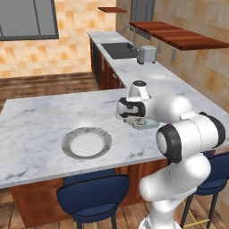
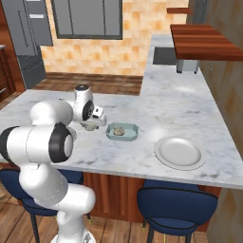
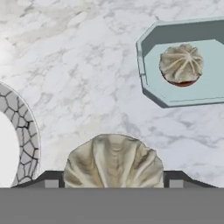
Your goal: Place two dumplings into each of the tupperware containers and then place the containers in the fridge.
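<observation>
My gripper (image 3: 113, 181) is shut on a beige folded dumpling (image 3: 113, 162) that fills the gap between the two fingertips, lifted above the marble counter. In the right base view the gripper (image 2: 90, 124) hangs just left of the pale blue-green tupperware container (image 2: 122, 132). That container (image 3: 183, 61) lies up and to the right in the hand view and holds one dumpling (image 3: 181, 64). From the left base view the container (image 1: 142, 123) is partly hidden behind my arm. The grey fridge (image 2: 29, 42) stands at the far left of the room.
A round grey plate (image 1: 86, 144) with a ridged rim lies near the counter's front edge, also seen as plate (image 2: 180, 153) and plate (image 3: 19, 131). Blue stools (image 1: 91, 194) stand under the edge. A sink (image 1: 118, 49) and a toaster (image 1: 146, 54) are on the back counter.
</observation>
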